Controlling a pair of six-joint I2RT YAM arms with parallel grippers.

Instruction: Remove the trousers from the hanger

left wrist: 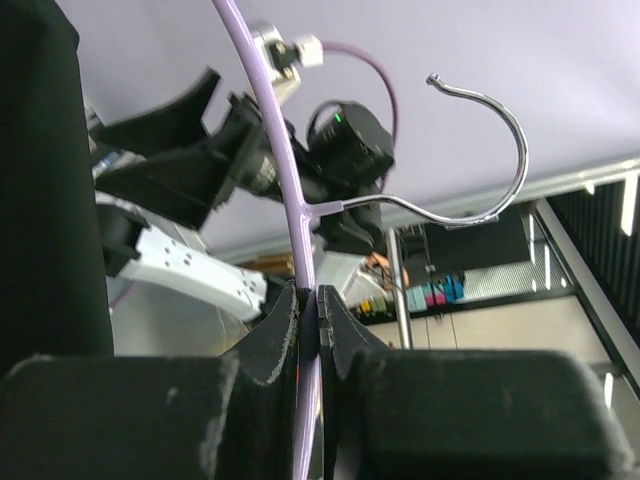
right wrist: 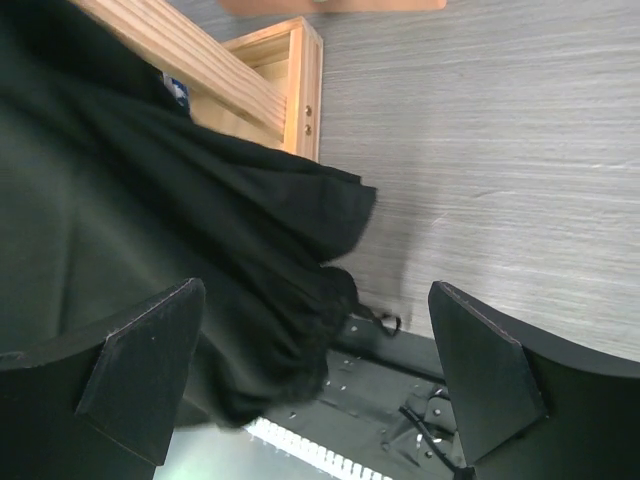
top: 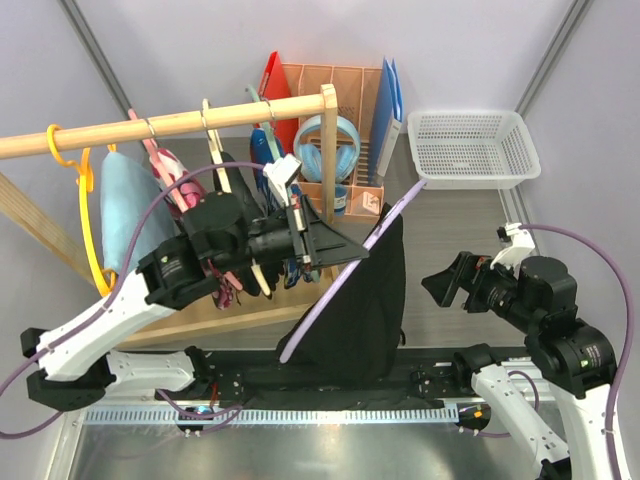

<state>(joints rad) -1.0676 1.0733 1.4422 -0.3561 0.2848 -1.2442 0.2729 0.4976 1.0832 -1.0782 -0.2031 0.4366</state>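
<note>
Along the near edge of the counter (top: 460, 225), between the two arm bases, the hem of the black trousers (top: 360, 320) hangs in the air above the surface. From there the fabric rises in a dark sheet to the purple hanger (top: 340, 285) it is draped over, so the task's garment is not yet off. The hanger slants from low on the near side up toward the far right.

My left pincer (left wrist: 310, 300) is clamped shut on the purple hanger's stem just below the joint with the metal hook (left wrist: 505, 170). The hook points into open air, clear of any rail. I judge it is held this way to move the hanger and the cloth together.

My right pincer (top: 440, 283) sits toward the right edge with its jaws spread wide, aimed at the trousers' side and near them but apart. Its wrist view shows gathered black folds between the two fingers with nothing gripped. I reckon the next move is to carry the hanger toward the rail with my left arm, the trousers still draped on it.

Farther back on the left side, the wooden rail (top: 180, 125) carries a yellow hanger (top: 85, 200) with light-blue cloth (top: 125, 200). Other garments hang behind my left arm, too hidden to sort out. A white basket (top: 525, 150) waits at the far right corner, likely the drop spot.
</note>
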